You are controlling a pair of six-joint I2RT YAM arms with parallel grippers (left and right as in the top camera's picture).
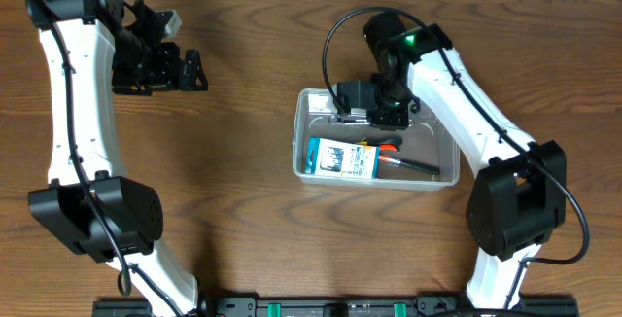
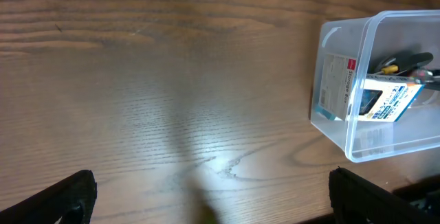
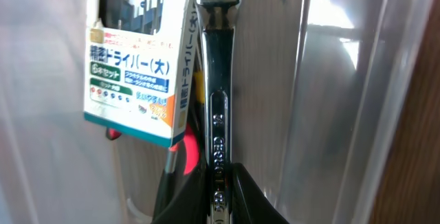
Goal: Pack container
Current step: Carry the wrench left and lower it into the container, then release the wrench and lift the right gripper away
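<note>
The clear plastic container (image 1: 303, 132) sits right of the table's middle; it also shows in the left wrist view (image 2: 364, 86) and its wall in the right wrist view (image 3: 357, 80). It holds a blue-and-white card pack (image 1: 342, 158), (image 3: 134, 73) and a red-and-black handled tool (image 1: 403, 161). My right gripper (image 1: 381, 113), (image 3: 218, 189) is inside the container's far end, shut on a shiny metal wrench (image 3: 218, 100) that points down into the bin beside the pack. My left gripper (image 1: 185, 69), (image 2: 210, 203) is open and empty, far left above bare table.
The wooden table (image 1: 233, 210) surrounds the container. A black rail (image 1: 321, 307) runs along the front edge. The right arm's cable (image 1: 330, 45) loops over the container's far side.
</note>
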